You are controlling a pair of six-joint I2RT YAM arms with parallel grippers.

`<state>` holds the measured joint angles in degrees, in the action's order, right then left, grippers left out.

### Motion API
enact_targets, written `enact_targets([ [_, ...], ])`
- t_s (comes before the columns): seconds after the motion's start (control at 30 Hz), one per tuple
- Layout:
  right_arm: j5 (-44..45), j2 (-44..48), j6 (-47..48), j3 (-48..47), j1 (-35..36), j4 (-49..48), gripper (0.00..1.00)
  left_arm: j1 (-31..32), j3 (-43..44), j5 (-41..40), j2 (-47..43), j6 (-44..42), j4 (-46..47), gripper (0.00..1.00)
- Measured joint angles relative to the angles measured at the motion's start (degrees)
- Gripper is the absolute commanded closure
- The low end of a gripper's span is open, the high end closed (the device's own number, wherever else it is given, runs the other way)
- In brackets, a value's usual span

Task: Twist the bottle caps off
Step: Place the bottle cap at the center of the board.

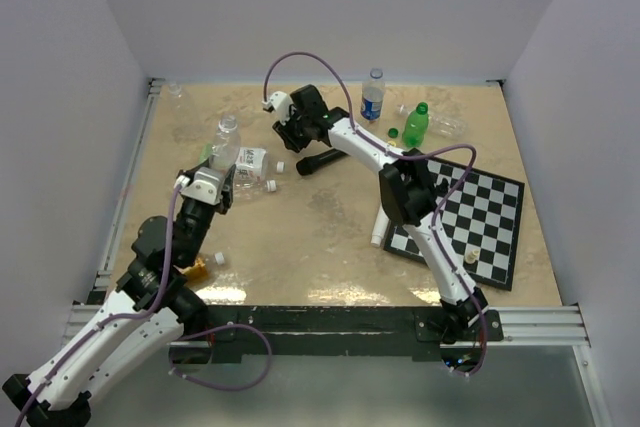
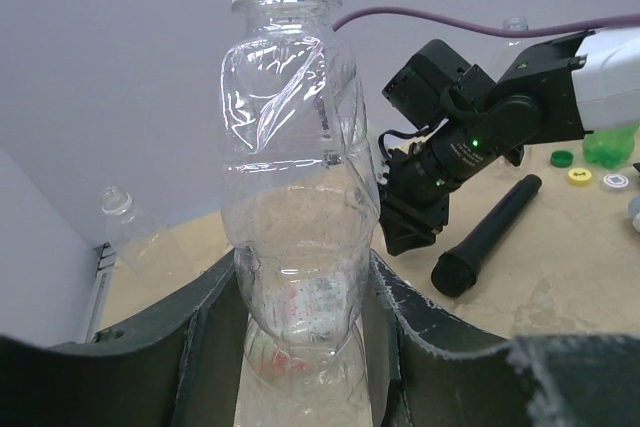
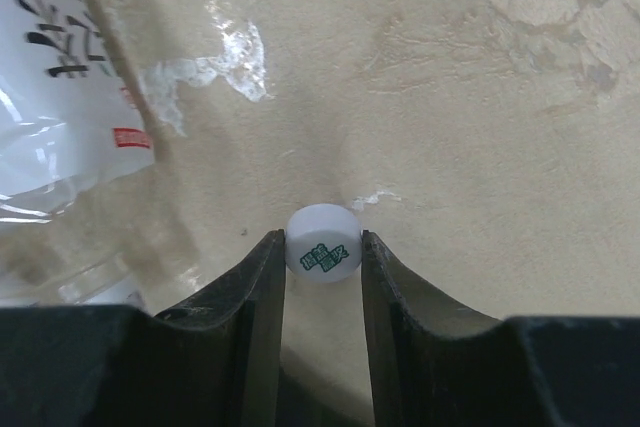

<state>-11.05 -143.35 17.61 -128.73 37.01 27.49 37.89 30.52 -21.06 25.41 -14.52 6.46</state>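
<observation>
left jaws: clamped narrow on upright clear bottle (image 2: 295, 177), well left of black microphone (image 1: 320, 160) | right jaws: nearly closed, pinching white cap (image 3: 322, 255), just left of microphone, above bench (image 3: 450, 97)

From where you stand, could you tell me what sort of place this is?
Probably a robotics test cell: plain white enclosure walls, a beige marbled tabletop, a black-and-white chessboard as prop.

The clear bottle (image 2: 290, 197) has its mouth cut off above

A black microphone (image 1: 320, 161) and white tube (image 1: 378, 230) lie left of the chessboard (image 1: 485, 212)
</observation>
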Motion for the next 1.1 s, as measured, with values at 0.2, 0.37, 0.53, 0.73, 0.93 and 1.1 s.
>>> enact_targets([
  [0.2,1.6,-2.5,-0.3,-1.2,0.0,0.0,0.58,-0.7,-0.2,0.1,0.8,0.0,0.1,1.0],
  [0.37,1.5,-2.5,-0.7,-1.7,0.0,0.0,0.46,-0.8,-0.2,0.3,1.8,0.5,0.3,1.0],
  [0.53,1.2,-2.3,-0.7,-1.9,0.0,0.3,0.45,-0.8,2.6,1.8,4.9,3.7,-1.9,1.0],
  [0.73,-2.8,7.3,-0.5,3.5,0.0,1.8,0.43,-0.8,20.5,6.8,11.9,8.6,-7.9,1.0],
  [0.93,-14.5,33.1,1.7,19.9,0.0,-3.4,0.4,-0.8,35.2,12.4,14.4,11.6,-10.1,1.0],
  [1.1,-26.4,50.6,6.2,34.0,-0.1,-10.2,0.02,-0.8,37.2,16.5,14.9,12.5,-11.0,1.0],
])
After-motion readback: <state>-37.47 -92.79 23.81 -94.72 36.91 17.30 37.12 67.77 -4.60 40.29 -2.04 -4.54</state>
